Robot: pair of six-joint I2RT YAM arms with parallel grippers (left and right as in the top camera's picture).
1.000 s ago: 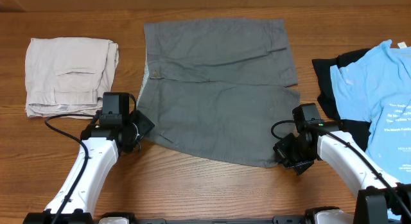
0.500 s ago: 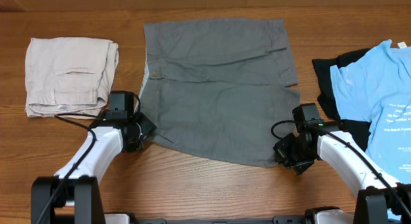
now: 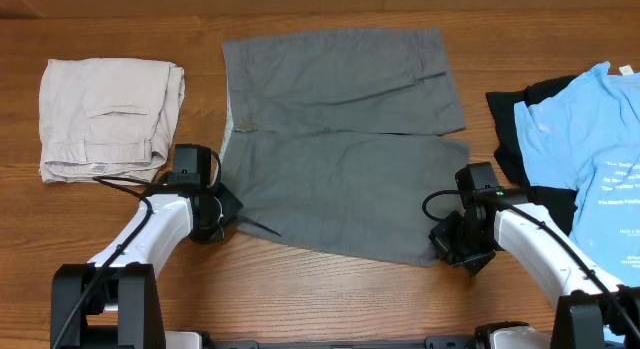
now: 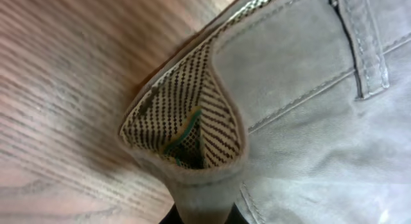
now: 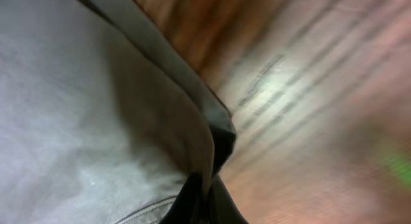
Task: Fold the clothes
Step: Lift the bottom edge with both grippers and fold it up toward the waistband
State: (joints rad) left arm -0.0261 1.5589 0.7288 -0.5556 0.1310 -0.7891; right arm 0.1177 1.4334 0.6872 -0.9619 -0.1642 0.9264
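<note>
While the plain mid-grey woven shorts (image 3: 340, 139) lie spread flat in the middle of the wooden bench (image 3: 300, 299), I have one near corner in each gripper. My left gripper (image 3: 222, 211) is closed tight on the waistband corner. In the left wrist view I can see the dotted lining folded open just above the pinch (image 4: 204, 214). My right gripper (image 3: 452, 251) is closed tight on the hem corner of the near leg, and the cloth bunches up into the pinch (image 5: 202, 205).

The shorts run side to side, with the waist by my left arm and the leg ends by my right. All the rest of the cloth lies away from me, past both grippers. The far leg is on the other side of the near one. So I think the next move is a lift and a carry straight away from me, laying the near leg over the far leg. Both arms should go together, or the edge will twist.

The folded beige shorts (image 3: 105, 114) sit well off to the left, and the light-blue printed T-shirt (image 3: 590, 159) lies on a black garment (image 3: 510, 129) to the right – none of them in the way.
</note>
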